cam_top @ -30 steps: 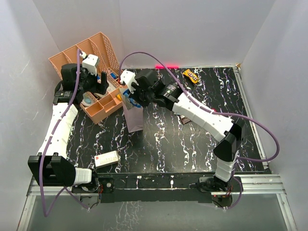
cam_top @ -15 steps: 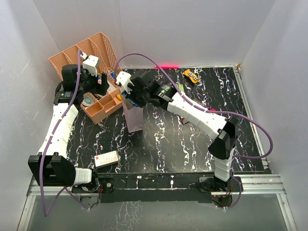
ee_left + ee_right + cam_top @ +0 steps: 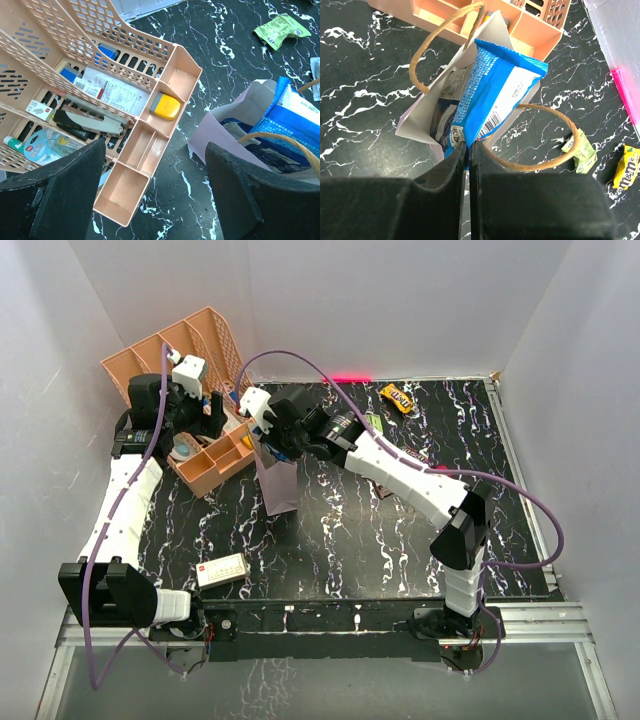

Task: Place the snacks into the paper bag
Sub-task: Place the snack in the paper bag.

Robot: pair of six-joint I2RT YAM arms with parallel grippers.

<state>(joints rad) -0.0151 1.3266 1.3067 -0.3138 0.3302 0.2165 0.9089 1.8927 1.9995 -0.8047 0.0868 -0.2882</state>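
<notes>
The mauve paper bag point(image 3: 279, 486) stands open next to the peach organiser; it also shows in the right wrist view point(image 3: 418, 118) and the left wrist view point(image 3: 220, 133). My right gripper point(image 3: 268, 436) point(image 3: 468, 145) is shut on the large blue packet point(image 3: 496, 99), which sits partly inside the bag's mouth between the cord handles point(image 3: 546, 160). The blue packet also shows in the left wrist view point(image 3: 296, 119). My left gripper point(image 3: 205, 416) point(image 3: 156, 145) is open and empty above the organiser's front compartments. A green packet point(image 3: 375, 423) point(image 3: 580, 150) and a yellow-brown packet point(image 3: 398, 397) point(image 3: 628, 168) lie on the table.
The peach slotted organiser point(image 3: 186, 348) point(image 3: 176, 56) stands at the back left, close to the bag. A white box with a red mark point(image 3: 222, 570) lies near the front left. Small wrappers point(image 3: 414, 456) lie under my right arm. White walls close in the table on three sides.
My right gripper has shifted a little left and back with the blue packet, over the bag's mouth. The left arm has hardly moved.
</notes>
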